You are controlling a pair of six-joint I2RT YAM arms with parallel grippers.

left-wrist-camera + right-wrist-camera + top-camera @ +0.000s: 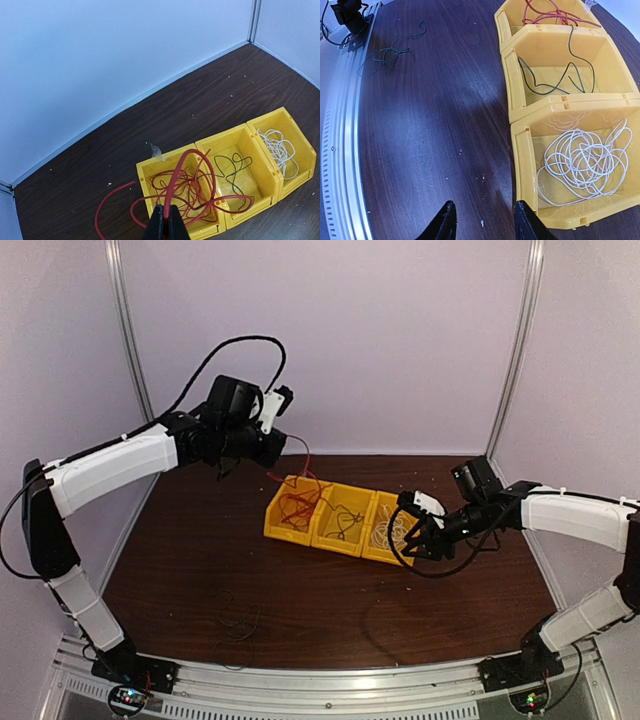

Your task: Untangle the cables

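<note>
Three yellow bins stand in a row mid-table. The left bin holds a red cable; part of it trails over the rim onto the table. The middle bin holds a dark green cable. The right bin holds a coiled white cable. My left gripper is shut on a strand of the red cable, raised high above the left bin. My right gripper is open and empty, low over the table beside the right bin's near wall. Another dark green cable lies loose near the table's front.
The loose green cable also shows in the right wrist view near the metal front rail. White walls enclose the table at back and sides. A scrap of clear tape sticks to the left bin's far rim.
</note>
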